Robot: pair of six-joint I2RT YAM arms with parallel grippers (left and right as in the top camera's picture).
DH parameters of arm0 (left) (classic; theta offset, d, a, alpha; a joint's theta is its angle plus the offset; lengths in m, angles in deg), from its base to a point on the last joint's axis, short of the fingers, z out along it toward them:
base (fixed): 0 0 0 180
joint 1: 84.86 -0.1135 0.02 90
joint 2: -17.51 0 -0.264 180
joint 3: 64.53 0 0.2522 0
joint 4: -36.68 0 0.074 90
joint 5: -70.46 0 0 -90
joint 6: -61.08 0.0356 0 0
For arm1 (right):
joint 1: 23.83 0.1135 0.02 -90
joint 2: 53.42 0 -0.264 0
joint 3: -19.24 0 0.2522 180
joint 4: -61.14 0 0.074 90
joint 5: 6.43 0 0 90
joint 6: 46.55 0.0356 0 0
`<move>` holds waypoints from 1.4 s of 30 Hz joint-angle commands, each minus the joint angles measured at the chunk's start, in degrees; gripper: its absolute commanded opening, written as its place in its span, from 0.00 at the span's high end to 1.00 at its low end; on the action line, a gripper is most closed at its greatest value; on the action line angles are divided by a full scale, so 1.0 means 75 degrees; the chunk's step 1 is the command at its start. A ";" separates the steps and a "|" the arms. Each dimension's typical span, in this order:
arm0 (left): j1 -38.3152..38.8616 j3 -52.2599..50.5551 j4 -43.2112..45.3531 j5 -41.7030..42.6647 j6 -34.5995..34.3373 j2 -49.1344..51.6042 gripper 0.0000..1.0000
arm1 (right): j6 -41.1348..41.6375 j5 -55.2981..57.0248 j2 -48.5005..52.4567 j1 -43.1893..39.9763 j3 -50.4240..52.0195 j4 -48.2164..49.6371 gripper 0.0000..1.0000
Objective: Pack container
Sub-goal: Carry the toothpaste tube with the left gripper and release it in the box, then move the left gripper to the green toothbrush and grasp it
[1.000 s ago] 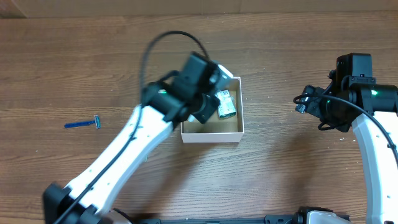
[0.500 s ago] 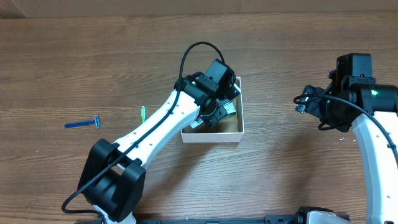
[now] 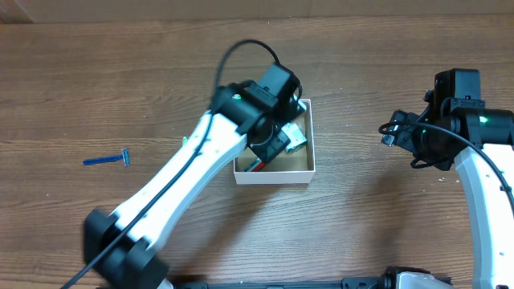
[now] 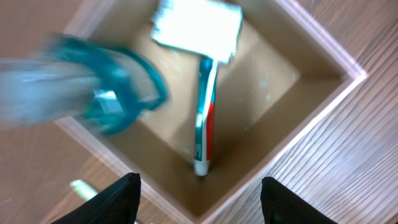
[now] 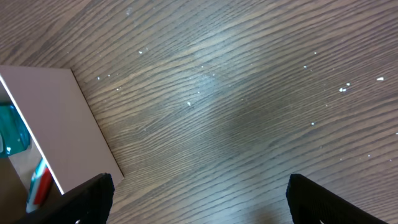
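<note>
Overhead, the left arm [image 3: 197, 164] reaches across the brown wooden surface [image 3: 361, 64]. Its wrist covers much of the small square container with thin white walls and a brown cardboard floor [image 3: 273, 176], which sits mid-surface. That view hides the fingers, but the left wrist camera fills it in: the left gripper [image 4: 199, 202] hangs above the container [image 4: 273, 68], jaws spread wide, nothing between them.

Inside, a white rectangular packet [image 4: 198, 28] lies at the far corner. A slim red, white and teal stick-shaped item [image 4: 205, 124] runs from it toward the near corner; tube or brush, I cannot tell. A blurred teal see-through object [image 4: 121, 84] shows over the left wall, and whether it rests inside I cannot tell.

Over on the right, the right gripper [image 5: 200, 200] is spread wide too and empty. It sits above bare wood, near the container's outer wall [image 5: 59, 124]. Only the overhead view shows the small blue plastic razor [image 3: 107, 159], lying on the surface well off to the left.
</note>
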State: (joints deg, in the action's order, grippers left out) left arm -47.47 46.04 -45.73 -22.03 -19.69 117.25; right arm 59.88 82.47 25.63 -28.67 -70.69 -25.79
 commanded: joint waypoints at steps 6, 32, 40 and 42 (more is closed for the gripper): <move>-0.1938 0.0353 -0.0950 -0.1416 -0.3147 -0.1990 0.00 | -0.0169 -0.0012 -0.0079 0.0000 0.0003 0.0003 0.09; -0.4412 -0.3809 0.1405 0.0533 -0.3494 0.0991 0.00 | -0.0169 -0.0015 -0.0079 0.0000 0.0003 -0.0020 0.09; -0.4412 -0.3809 0.1524 0.0539 -0.3488 0.1705 0.00 | -0.0169 -0.0015 -0.0079 0.0000 0.0003 -0.0029 0.09; -0.4412 -0.3809 0.1521 0.0539 -0.3465 0.1789 0.00 | -0.0169 -0.0015 -0.0079 0.0000 0.0003 -0.0026 0.09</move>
State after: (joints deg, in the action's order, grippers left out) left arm -80.76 17.85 -34.45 -17.94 -45.11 128.64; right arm 58.83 82.49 25.63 -28.67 -70.62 -26.12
